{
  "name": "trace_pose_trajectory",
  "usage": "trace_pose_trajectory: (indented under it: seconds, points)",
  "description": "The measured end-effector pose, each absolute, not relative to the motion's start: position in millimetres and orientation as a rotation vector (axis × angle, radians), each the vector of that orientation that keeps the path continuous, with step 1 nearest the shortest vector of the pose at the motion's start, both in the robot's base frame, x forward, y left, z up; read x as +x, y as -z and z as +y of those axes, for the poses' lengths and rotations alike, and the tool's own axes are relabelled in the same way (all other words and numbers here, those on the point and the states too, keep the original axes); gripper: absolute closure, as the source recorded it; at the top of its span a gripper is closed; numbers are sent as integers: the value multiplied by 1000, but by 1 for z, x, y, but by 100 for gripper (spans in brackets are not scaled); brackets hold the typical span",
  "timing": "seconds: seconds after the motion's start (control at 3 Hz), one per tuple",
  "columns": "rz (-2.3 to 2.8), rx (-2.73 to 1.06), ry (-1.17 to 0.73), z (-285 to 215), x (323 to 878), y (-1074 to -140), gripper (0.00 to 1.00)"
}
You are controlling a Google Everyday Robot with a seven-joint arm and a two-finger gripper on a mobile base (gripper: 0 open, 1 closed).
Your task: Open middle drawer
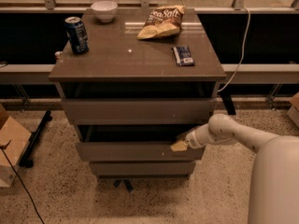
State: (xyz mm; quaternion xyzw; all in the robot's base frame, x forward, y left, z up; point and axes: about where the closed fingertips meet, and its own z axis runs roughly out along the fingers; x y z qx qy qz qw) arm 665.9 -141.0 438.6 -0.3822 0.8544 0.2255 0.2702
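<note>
**Gripper at the upper edge of the middle drawer, right of centre**

Nearest the camera, the robot's pale body fills the lower right corner. Its arm [233,134] reaches leftward from there toward the cabinet. The gripper [180,146] sits at the top edge of the middle drawer [131,150], touching it right of centre. Whether the gripper is open or closed cannot be told.

The middle drawer is the second of three grey-brown fronts. Its long axis runs left to right across the view, and its flat front faces the camera. A dark opening [135,133] shows behind its upper edge, under the front above, so it stands partly out of the cabinet. Below it lies the lowest drawer [140,168], narrower in the view. Above it is the top drawer [138,110], with a taller front and another dark gap over it.

A cardboard box [11,143] rests on the speckled floor at the left.

On the cabinet top [140,69], a dark packet [183,55] lies toward the right. A blue soda can [76,34] stands upright near the left edge. Farther back are a crumpled chip bag [161,22] and a white bowl [104,10] at the rear left. A white cable [240,45] hangs down behind the right side.
</note>
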Motion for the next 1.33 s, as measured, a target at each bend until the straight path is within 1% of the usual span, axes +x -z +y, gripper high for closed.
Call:
trace_pose_trajectory:
  seconds: [0.33,1.0,1.33]
  points:
    - [2302,-1030,-608,-141,666,-442,73]
    - [2303,-1034,-612,-139,665,-441,27]
    - [2302,-1048,-567,-140,664,-440,0]
